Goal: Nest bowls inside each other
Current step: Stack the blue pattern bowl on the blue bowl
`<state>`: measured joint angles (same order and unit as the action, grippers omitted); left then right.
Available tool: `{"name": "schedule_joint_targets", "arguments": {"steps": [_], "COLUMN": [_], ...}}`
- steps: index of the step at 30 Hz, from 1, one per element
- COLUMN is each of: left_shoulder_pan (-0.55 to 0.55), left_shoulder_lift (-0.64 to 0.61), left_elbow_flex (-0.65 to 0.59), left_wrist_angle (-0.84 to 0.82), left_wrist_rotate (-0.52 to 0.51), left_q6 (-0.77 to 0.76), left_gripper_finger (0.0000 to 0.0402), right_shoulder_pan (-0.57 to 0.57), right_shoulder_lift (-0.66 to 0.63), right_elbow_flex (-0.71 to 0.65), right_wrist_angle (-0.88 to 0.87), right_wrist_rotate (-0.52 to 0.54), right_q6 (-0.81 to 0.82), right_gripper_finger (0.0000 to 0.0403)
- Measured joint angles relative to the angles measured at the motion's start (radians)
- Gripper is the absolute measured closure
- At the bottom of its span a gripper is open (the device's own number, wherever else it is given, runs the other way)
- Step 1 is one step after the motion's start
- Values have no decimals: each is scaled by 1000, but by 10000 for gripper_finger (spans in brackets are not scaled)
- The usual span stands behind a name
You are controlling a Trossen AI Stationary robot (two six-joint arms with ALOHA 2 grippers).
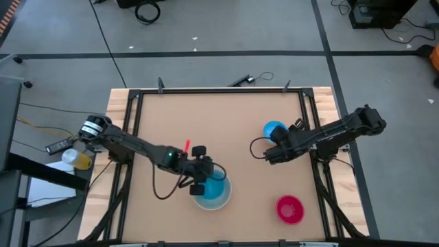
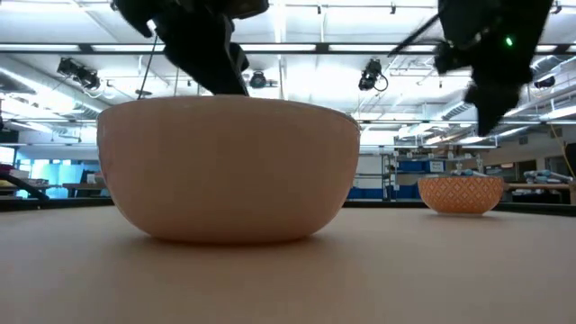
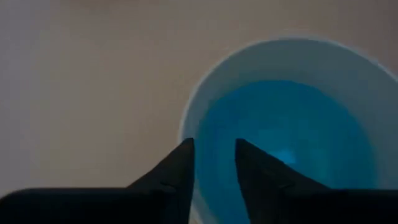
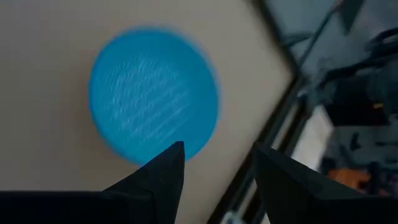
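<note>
High view: we see the left claw (image 1: 204,180) over the near middle of the desk (image 1: 219,123), at the rim of a grey-white bowl (image 1: 221,201) that has a teal bowl (image 1: 214,189) nested inside it. In the left wrist view, its 2 dark fingers (image 3: 177,168) stand a little apart over that rim, 1 outside the bowls and 1 over the teal inside, and we cannot tell whether they touch it.

The right claw (image 1: 271,154) hangs toward the right side of the desk, just beside the small bright blue bowl (image 1: 274,129). In the right wrist view its fingers (image 4: 168,165) are about half open with nothing between them, and the blue bowl (image 4: 152,93) lies just beyond their tips.

The small magenta-red bowl (image 1: 289,209) sits alone at the near right, well apart from both claws.

In the low view, a large peach-coloured bowl (image 2: 229,171) fills the foreground, and a smaller patterned bowl (image 2: 461,193) stands farther back on the right.
</note>
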<state>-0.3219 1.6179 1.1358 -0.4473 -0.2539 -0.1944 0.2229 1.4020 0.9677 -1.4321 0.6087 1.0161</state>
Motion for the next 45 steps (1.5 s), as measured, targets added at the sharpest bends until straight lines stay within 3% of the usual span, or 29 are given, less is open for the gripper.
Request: {"name": "schedule_joint_targets", "arguments": {"steps": [5, 11, 17, 23, 27, 31, 33, 41, 45], "left_shoulder_pan": [13, 40, 29, 6, 3, 4, 8, 11, 11], "left_shoulder_lift": [-27, -53, -78, -76, -75, -75, -75, -75, -72], "left_elbow_flex": [0, 0, 1, 1, 1, 1, 1, 1, 1], "left_wrist_angle": [10, -9, -9, -17, -19, -19, -15, 68, 134], "left_wrist_rotate": [3, -20, -183, -217, -231, -232, -232, -232, -223], "left_q6": [0, -1, 72, 89, 86, 86, 86, 179, 330], "left_gripper_finger": [238, 217, 221, 221, 221, 221, 221, 221, 221], "right_shoulder_pan": [-38, -118, -191, -239, -257, -263, -262, -96, -17], "right_shoulder_lift": [-58, -88, -82, -63, -62, -62, -62, -62, -63], "right_elbow_flex": [-105, -154, -218, -227, -226, -226, -226, -183, -144], "right_wrist_angle": [214, 360, 609, 614, 626, 635, 649, 852, 961], "right_wrist_rotate": [-115, -149, -318, -276, -274, -304, -324, -361, -387], "right_q6": [-145, -290, -471, -495, -521, -533, -548, -792, -935], "right_gripper_finger": [208, 208, 208, 214, 257, 354, 386, 393, 393]}}
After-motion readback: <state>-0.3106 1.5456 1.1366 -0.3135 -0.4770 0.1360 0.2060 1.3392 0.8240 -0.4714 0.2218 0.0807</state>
